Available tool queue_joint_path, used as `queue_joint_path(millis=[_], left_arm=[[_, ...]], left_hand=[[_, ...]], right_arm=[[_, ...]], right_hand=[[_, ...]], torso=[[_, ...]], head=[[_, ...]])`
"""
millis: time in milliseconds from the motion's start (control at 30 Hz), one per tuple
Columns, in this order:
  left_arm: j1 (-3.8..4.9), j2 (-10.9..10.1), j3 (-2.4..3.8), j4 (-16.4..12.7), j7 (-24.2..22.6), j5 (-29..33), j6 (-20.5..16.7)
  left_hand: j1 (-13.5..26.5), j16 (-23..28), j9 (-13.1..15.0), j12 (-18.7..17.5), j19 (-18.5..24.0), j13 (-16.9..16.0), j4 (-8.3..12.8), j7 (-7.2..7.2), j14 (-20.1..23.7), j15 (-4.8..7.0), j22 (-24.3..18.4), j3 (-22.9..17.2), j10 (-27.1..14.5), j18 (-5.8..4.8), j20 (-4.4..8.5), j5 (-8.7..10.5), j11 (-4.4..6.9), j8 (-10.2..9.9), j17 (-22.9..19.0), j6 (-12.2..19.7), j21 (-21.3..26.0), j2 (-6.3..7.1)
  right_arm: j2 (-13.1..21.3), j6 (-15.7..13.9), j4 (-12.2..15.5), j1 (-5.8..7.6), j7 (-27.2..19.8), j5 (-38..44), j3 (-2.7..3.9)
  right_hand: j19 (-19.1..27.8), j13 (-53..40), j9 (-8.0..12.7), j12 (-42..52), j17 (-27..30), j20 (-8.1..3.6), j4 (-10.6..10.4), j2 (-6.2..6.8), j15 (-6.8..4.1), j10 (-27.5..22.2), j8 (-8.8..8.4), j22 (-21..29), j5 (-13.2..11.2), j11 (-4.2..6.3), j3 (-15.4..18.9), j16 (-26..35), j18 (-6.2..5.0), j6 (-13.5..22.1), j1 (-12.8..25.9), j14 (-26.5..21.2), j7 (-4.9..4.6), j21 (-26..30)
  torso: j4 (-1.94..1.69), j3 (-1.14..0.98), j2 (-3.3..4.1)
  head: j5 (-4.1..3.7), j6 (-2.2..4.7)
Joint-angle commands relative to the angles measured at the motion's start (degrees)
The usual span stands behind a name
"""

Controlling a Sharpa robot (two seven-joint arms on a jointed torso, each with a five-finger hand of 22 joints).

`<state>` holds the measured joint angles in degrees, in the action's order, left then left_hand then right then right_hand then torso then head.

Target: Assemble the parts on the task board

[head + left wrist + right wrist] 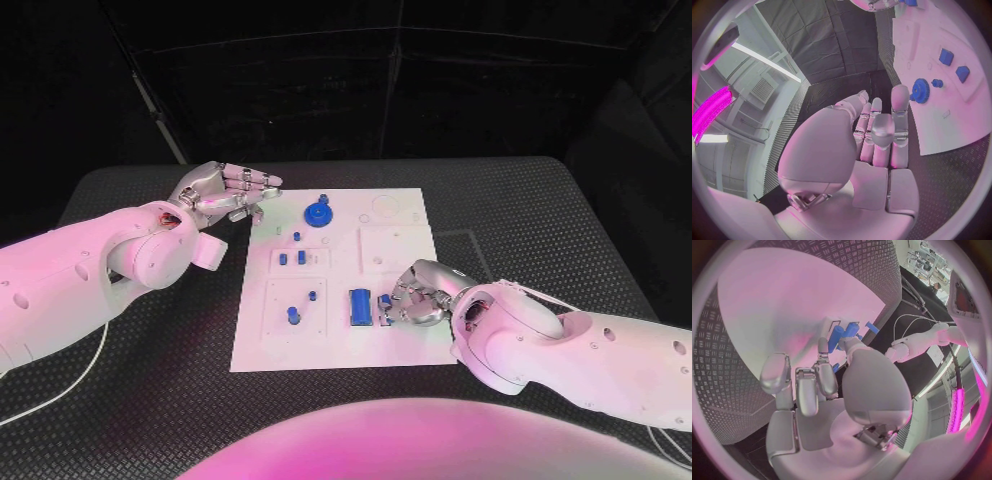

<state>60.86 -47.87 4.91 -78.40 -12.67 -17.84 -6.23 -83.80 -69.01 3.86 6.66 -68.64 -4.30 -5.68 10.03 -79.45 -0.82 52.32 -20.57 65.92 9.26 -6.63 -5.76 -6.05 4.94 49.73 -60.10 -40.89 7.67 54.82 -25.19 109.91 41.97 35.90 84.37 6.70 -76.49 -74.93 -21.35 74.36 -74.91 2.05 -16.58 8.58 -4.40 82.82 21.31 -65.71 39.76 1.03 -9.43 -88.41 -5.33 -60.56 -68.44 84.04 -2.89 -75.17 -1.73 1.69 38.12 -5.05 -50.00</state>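
The parts are small blue pieces sitting on the white task board [411, 345] in the middle of the black table [548, 200]. The long blue bar [358, 306] stands in a slot near the robot's edge of the board, with a blue gear [319, 212] at the far side and a few little blue pegs [294, 258] in between. They look like hard plastic, so probably light, stiff and a bit slick; best bet for the bar would be pinching it across its long sides, and the gear by its rim or center knob. Tiny pegs look easy to fumble.

The right hand [418, 296] sits just beside the bar, fingers curled toward a small blue piece [385, 303] next to it. Whether it's actually pinching that piece is impossible to say. The left hand [224, 192] hangs off the board's far left corner, fingers close together and holding nothing.

No brand, label or readable writing anywhere on the board or parts.
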Motion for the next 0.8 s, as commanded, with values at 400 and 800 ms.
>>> queue_joint_path(millis=[400,800], left_arm=[[0.08,0.1,0.06,-0.1,0.0,0.3,1.0],[0.09,0.0,0.06,-0.1,0.2,0.3,1.0]], left_hand=[[0.4,0.1,0.0,0.3,0.3,-0.1,0.0,0.10,0.4,-0.18,-0.1,0.0,-0.3,0.75,-0.19,0.00,0.04,-0.2,-0.1,0.3,0.3,-0.07],[0.5,0.1,0.0,0.3,0.3,-0.1,0.0,0.11,0.4,-0.19,-0.1,0.0,-0.3,0.76,-0.20,0.00,0.03,-0.2,-0.1,0.4,0.4,-0.08]], right_arm=[[-0.7,1.0,-0.2,0.06,0.2,0.1,0.01],[-0.4,0.8,-0.1,0.06,-0.1,0.2,0.01]], right_hand=[[-0.1,-1.9,0.1,0.1,-12.2,-0.14,-0.1,0.06,-0.11,0.2,-0.53,0.2,-3.1,-0.03,3.1,-0.2,0.07,0.0,2.0,5.4,-0.41,0.1],[0.1,-2.0,-0.2,0.0,-12.0,-0.01,-0.3,-2.04,-0.01,0.1,-0.82,0.5,-25.9,-0.14,14.4,0.0,-0.02,-0.2,7.3,5.3,-0.41,0.5]], torso=[[0.00,-0.05,-0.07],[0.03,-0.07,-0.07]], head=[[0.18,0.00],[0.27,0.00]])
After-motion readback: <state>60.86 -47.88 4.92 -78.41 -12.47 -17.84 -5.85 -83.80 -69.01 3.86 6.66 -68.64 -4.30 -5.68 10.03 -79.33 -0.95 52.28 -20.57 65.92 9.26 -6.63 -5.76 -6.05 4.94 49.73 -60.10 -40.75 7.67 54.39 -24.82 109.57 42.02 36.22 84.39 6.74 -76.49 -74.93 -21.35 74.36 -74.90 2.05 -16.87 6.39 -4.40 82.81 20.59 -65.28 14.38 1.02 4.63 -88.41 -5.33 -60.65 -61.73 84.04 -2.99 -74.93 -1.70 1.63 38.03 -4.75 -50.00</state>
